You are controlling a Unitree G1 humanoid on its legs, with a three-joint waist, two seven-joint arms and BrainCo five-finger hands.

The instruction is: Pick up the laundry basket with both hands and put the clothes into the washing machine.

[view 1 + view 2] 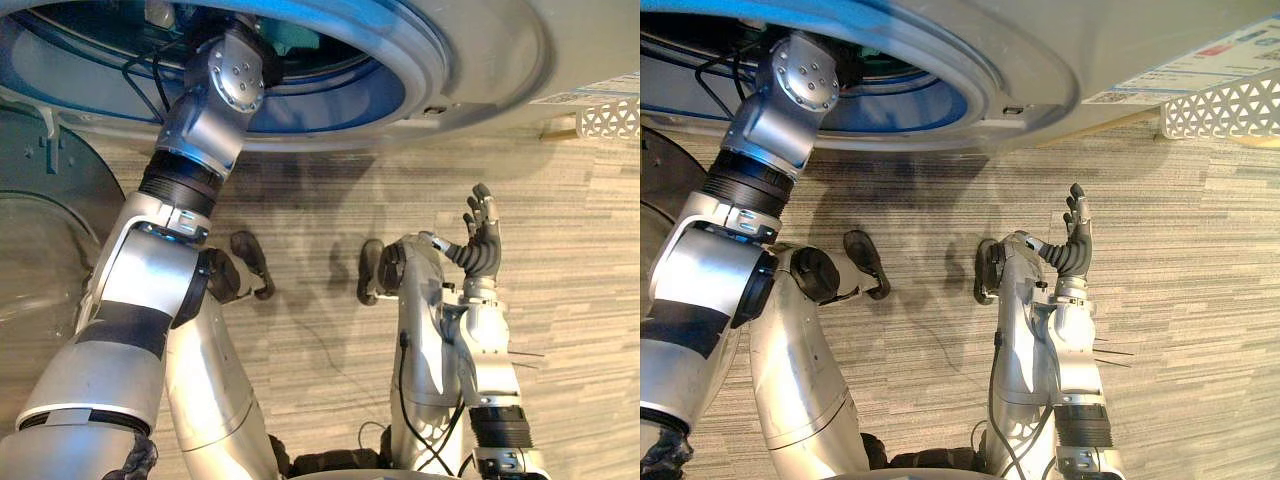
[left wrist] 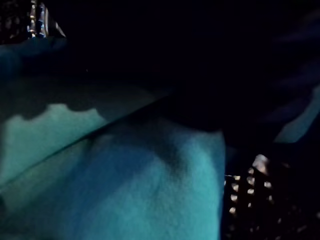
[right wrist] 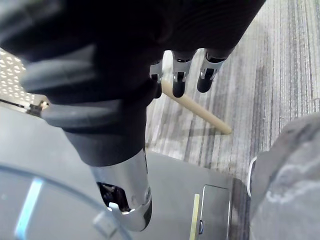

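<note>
The washing machine's round door opening (image 1: 470, 60) spans the top of the eye views. My left arm (image 1: 215, 110) reaches up into the drum, and its hand is hidden inside. In the left wrist view a teal cloth (image 2: 150, 190) lies in the dark drum beside the perforated wall (image 2: 250, 190). A bit of teal cloth (image 1: 298, 38) also shows inside the opening. My right hand (image 1: 482, 240) is raised over the floor in front of the machine, fingers (image 3: 180, 80) straight and holding nothing. The white laundry basket (image 1: 1225, 105) stands at the far right next to the machine.
The machine's open glass door (image 1: 40, 220) hangs at the left. Striped grey carpet (image 1: 560, 330) covers the floor below the machine. In the right wrist view a beige stick (image 3: 200, 112) lies on the carpet and part of my grey leg shows nearby.
</note>
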